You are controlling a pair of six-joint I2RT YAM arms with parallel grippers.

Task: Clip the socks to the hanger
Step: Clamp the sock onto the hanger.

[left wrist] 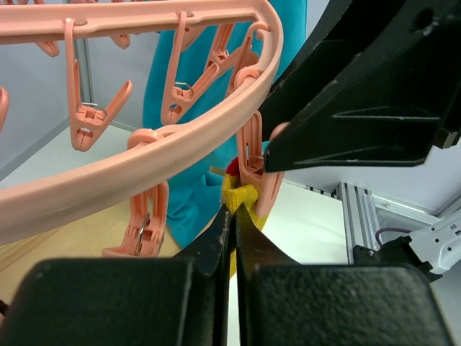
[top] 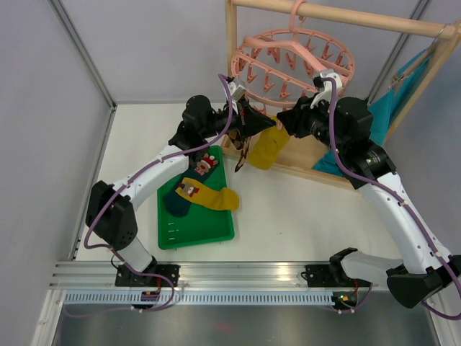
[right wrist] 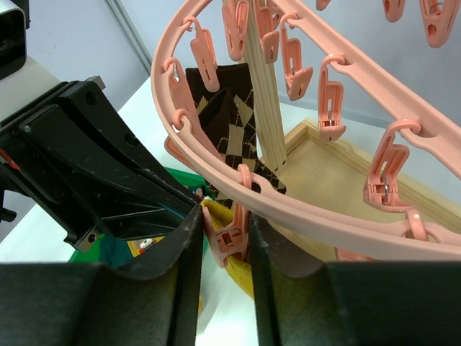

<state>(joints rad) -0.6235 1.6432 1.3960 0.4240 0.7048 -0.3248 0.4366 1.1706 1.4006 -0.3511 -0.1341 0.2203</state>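
- At twelve o'clock on the table [top: 302, 209], a wooden rack frame [top: 232, 72] carries the pink hanger [left wrist: 108, 173]. A teal cloth [top: 392, 108] hangs from the rack at about two o'clock.
- A brown argyle sock [right wrist: 234, 122] is already pinned to the ring (just beside the rack's upright post) and hangs close to both arms.
- Toward eight o'clock, a green tray [top: 162, 241] holds a teal sock [top: 180, 198] with a small figure and a yellow sock [top: 220, 198] lying against it.
- The table is pale, with grey panel walls [top: 144, 43] behind it and a metal rail [top: 238, 270] along its near edge.
- The left gripper [left wrist: 232, 209] is closed tight on the top edge of a mustard-yellow sock [top: 268, 148], held up right under the ring.
- The right gripper [right wrist: 225, 216], at three o'clock from the left one, squeezes a pink clip [right wrist: 227, 241] between its fingers. The sock's edge touches the clip's lower end, but I cannot tell whether it sits inside the clip's mouth.
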